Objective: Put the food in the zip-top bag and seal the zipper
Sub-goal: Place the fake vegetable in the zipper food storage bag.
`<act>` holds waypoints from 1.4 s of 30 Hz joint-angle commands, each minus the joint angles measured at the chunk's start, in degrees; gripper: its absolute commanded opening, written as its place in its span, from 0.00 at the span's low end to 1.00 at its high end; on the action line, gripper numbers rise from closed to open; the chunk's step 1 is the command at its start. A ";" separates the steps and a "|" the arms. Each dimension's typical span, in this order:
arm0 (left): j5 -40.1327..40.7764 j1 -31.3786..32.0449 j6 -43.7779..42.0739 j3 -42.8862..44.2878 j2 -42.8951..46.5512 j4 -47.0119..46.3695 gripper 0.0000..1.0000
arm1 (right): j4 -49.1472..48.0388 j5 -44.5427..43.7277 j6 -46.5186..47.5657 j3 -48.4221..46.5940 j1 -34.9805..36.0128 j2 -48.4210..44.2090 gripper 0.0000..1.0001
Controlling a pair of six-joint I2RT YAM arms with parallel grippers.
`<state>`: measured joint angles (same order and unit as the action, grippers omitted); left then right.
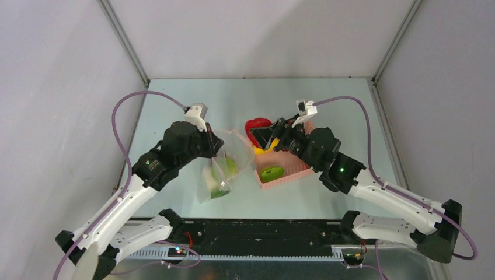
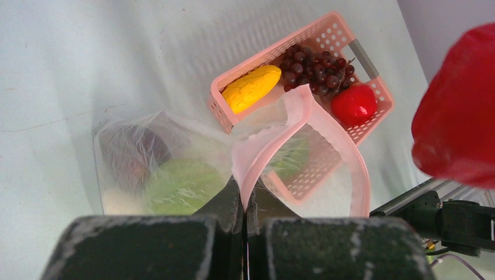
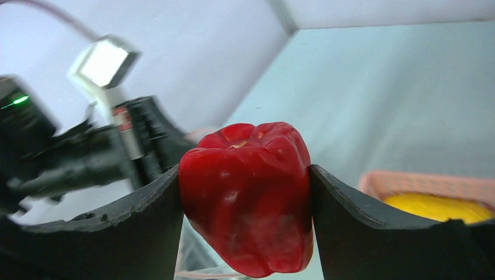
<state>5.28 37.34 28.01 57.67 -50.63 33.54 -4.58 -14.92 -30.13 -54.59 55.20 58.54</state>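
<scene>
The right claw (image 3: 244,175) is standing wide apart yet clamped on a glossy red plastic bell pepper (image 3: 246,198), with both black fingers (image 3: 146,221) pressing flat against its sides. In the top view this claw (image 1: 265,135) is holding the pepper (image 1: 257,125) over the far left corner of the pink slatted plastic basket (image 1: 292,172). The pepper is hanging just beside the mouth of the thin clear plastic zip-top bag (image 1: 222,172) and apart from it.

The left claw (image 2: 245,198) is squeezed together, pinching the pale pinkish zipper strip (image 2: 257,146) at the bag's mouth. It is holding that edge up, so the mouth is gaping toward the basket (image 2: 327,32). Inside the bag (image 2: 175,146) a leafy green piece (image 2: 181,186), a dark maroon piece (image 2: 131,154) and a white piece (image 2: 117,201) are lying. In the basket a bumpy yellow piece (image 2: 251,87), a bunch of dark grapes (image 2: 315,64), a small round red fruit (image 2: 354,104) and a lime-green piece (image 1: 272,172) are sitting
</scene>
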 commanded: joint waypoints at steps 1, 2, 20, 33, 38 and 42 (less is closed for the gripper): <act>-0.87 -0.36 0.30 -0.73 0.33 -3.01 0.00 | -13.45 17.97 3.92 0.31 1.12 1.89 0.57; -0.88 -0.37 0.25 -0.70 0.42 -2.98 0.00 | -15.07 20.05 3.89 0.28 1.26 3.23 0.57; -1.14 -0.34 0.51 -1.13 1.20 -3.38 0.00 | -12.33 9.64 4.60 -0.29 5.17 11.56 0.90; 0.11 -0.34 0.46 -1.15 2.15 -3.33 0.00 | -10.84 9.17 5.45 -1.39 5.69 11.28 0.99; 3.22 -0.39 0.64 -0.79 2.94 -2.39 0.00 | -8.75 5.09 8.58 -1.39 5.66 7.45 0.99; 7.02 -0.39 0.94 -0.80 4.99 -1.86 0.00 | -2.56 -6.44 6.56 -1.36 5.00 4.05 0.99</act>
<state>7.62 37.34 28.12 56.77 -48.66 33.39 -10.94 -9.54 -23.42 -54.19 60.58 66.98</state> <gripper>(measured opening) 0.005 0.993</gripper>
